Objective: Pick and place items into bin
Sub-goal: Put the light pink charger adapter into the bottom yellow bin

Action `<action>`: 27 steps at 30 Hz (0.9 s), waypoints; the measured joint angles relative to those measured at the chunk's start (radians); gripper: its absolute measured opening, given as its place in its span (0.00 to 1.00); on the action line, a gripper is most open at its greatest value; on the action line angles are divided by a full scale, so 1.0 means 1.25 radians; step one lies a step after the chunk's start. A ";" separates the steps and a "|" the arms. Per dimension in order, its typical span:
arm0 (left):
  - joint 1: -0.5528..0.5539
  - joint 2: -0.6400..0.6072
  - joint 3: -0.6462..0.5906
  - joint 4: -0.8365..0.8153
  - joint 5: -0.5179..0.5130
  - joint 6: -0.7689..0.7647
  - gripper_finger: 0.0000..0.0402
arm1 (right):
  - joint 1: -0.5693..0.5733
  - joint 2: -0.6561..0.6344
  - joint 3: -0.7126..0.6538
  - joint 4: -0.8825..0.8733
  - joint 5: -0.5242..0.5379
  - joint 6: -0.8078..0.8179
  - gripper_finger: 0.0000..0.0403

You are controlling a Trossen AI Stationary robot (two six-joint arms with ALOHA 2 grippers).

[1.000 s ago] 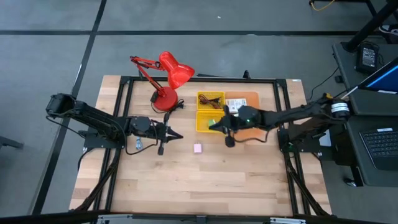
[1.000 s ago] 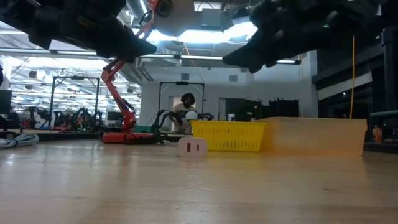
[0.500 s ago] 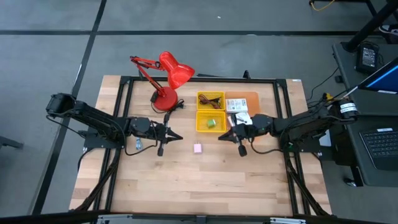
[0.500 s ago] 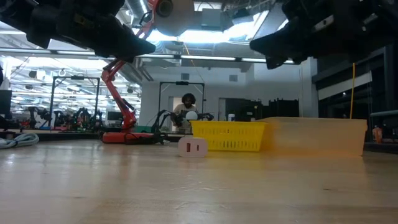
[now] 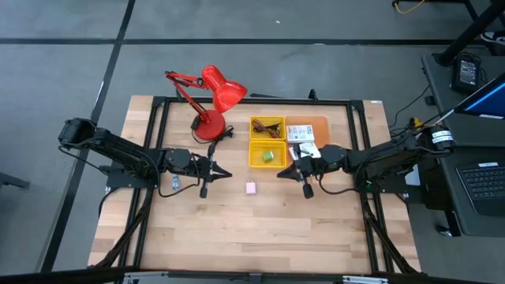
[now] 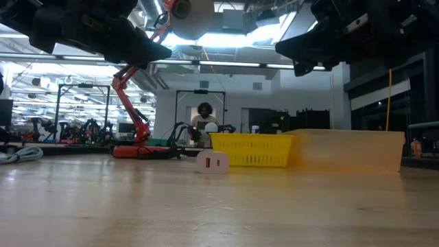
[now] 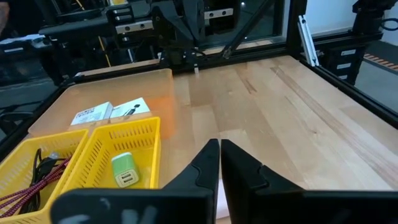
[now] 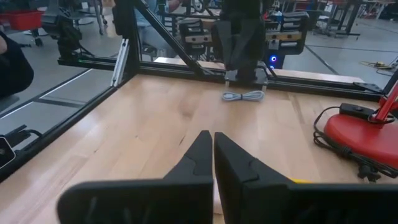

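Note:
A tiny pink block (image 5: 251, 188) (image 6: 212, 162) lies on the bare wood between my two grippers. The small green piece (image 5: 270, 156) (image 7: 126, 177) lies in the nearer yellow bin (image 5: 256, 162). The maroon and black cords (image 7: 37, 174) fill the farther yellow bin (image 5: 267, 126). White printed packets (image 5: 301, 134) (image 7: 93, 113) lie in the orange tray (image 5: 317, 125). My left gripper (image 5: 225, 171) (image 7: 219, 146) hovers shut, left of the block. My right gripper (image 5: 280, 172) (image 8: 212, 140) hovers shut, right of the block and just near of the yellow bin.
A red desk lamp (image 5: 209, 99) stands at the far left, its base (image 8: 367, 134) beside the bins. A small pale cord (image 5: 175, 183) (image 8: 244, 95) lies under my left arm. A black frame (image 5: 158, 102) rims the table. A person (image 6: 204, 116) sits in the room beyond.
My right gripper has drawn back from over the nearer yellow bin, toward the table's right and near edge and a little up, then held still. The green piece now shows lying in that bin.

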 joint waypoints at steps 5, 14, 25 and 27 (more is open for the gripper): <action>0.000 0.000 0.000 0.000 0.000 0.000 0.05 | 0.000 0.000 0.000 0.000 0.000 0.002 0.00; 0.000 0.000 0.000 0.000 0.000 -0.012 0.12 | 0.000 0.001 0.000 -0.001 0.002 0.004 0.00; 0.000 0.000 0.000 -0.002 0.001 -0.014 0.18 | 0.059 0.025 0.054 -0.024 0.087 0.043 0.14; 0.000 0.000 0.000 -0.003 0.001 -0.014 0.18 | 0.079 0.048 0.074 -0.027 0.109 0.023 0.19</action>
